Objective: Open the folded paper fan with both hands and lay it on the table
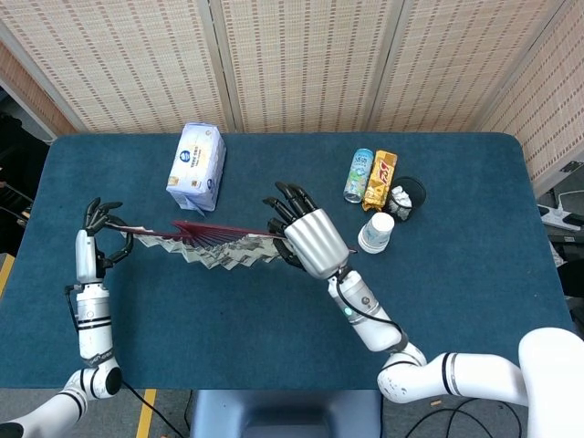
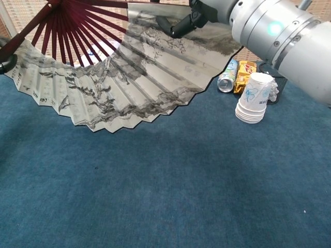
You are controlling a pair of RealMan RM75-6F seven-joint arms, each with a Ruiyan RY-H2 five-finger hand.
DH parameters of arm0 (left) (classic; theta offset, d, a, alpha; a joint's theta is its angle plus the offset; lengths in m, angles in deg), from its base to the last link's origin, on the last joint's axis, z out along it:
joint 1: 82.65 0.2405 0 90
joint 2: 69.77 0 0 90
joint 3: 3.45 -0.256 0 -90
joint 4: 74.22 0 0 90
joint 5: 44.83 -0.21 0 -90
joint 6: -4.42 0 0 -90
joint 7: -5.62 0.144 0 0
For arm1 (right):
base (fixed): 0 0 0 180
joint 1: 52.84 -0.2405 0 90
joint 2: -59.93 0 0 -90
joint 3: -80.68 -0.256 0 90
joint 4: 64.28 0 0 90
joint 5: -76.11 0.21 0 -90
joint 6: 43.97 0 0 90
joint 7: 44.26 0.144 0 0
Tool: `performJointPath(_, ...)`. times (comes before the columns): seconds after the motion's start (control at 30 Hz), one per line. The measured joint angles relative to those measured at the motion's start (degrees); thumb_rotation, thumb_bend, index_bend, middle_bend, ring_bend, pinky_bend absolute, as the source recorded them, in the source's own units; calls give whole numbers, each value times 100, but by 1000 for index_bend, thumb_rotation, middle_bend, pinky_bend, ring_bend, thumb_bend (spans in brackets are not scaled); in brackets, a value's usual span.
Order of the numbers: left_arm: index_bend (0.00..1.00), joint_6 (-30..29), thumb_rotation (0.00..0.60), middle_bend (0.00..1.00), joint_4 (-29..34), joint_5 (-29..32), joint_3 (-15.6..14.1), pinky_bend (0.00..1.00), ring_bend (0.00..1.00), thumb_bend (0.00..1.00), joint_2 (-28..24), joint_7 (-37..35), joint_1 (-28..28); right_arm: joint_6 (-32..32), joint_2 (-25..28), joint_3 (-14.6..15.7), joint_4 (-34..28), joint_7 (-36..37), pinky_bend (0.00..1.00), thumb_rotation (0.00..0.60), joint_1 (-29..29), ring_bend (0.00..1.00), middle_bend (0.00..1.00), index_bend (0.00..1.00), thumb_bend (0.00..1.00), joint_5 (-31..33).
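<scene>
The paper fan (image 2: 119, 77), with dark red ribs and an ink-painted grey-white pleated leaf, is spread wide and held in the air between the two hands, above the dark blue cloth-covered counter (image 1: 274, 301) and not yet laid on it. The left hand (image 1: 96, 233) holds one outer rib at the fan's far end, its black fingers curled around the stick; the right hand (image 1: 306, 233) grips the other outer edge, its fingers (image 2: 178, 26) pressing on the top of the leaf in the chest view. The fan hangs tilted, its scalloped lower edge pointing down toward the counter in front of both hands. Beyond the left hand stands a white and blue tissue pack (image 1: 198, 166); to the outer side of the right hand sit a stack of white paper cups (image 1: 376, 232), a light blue drink can (image 1: 359, 175) and an orange snack packet (image 1: 385, 177). The opening looks nearly done, so what remains is lowering it flat. The risk, as I judge it, is that pulling the ribs further apart tears the paper, or that an uneven descent catches the lower pleats on the cloth and folds them under; letting go of one side early would let the fan swing shut.
</scene>
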Motion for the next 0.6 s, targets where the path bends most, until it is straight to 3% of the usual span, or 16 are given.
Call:
performJointPath(0.33,779,-54,600,261,-388,115,134,182,64,680,161,-104,-175,141,252,94,-9,50,114,600,170,0,188,763,580,-545)
performJointPath(0.6,691,-9,600,249,-1283,-62,-261,174,63,655,510,-78,-134,211,43,525,451,240,114,600,446,0,188,758,580,-907)
